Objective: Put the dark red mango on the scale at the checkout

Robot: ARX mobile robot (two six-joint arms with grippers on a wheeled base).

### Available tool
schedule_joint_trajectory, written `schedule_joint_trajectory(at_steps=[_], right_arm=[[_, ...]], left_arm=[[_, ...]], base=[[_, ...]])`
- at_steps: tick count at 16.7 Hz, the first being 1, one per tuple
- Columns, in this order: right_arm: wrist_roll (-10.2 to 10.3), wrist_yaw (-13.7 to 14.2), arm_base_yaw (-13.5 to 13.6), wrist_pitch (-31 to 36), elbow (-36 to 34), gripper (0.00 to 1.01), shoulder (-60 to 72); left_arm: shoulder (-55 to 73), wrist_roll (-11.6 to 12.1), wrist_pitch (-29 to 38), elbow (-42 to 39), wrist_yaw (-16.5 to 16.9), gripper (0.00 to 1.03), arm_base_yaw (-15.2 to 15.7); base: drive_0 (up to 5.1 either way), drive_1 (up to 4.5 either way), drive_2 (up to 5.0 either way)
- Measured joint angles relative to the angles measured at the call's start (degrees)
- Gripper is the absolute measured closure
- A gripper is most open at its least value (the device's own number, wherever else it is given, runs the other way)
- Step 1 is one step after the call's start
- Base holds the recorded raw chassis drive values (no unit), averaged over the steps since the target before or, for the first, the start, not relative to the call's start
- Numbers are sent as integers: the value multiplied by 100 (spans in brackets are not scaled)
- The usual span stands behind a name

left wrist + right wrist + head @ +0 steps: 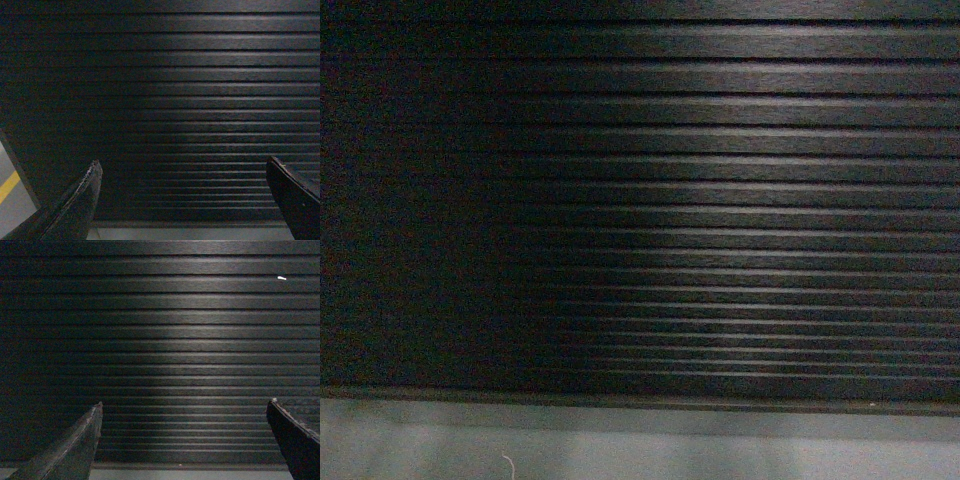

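The black, horizontally ribbed front of the checkout fills the head view, close up, and also fills the left wrist view and the right wrist view. The dark red mango and the scale are out of view. My left gripper is open, its two dark fingers spread wide with nothing between them, facing the ribbed panel. My right gripper is open too, empty, and faces the same panel. Neither gripper shows in the head view.
A grey base strip runs under the ribbed panel. In the left wrist view the panel's left edge gives way to grey floor with a yellow line. A small white speck sits on the panel.
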Motion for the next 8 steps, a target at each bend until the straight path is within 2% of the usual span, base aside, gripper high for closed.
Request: schedule_joint_trajectory(at_steps=[8], right_arm=[[0,0,0,7,0,3,0]], left_arm=[[0,0,0,0,0,5,0]], base=[[0,15,-15]])
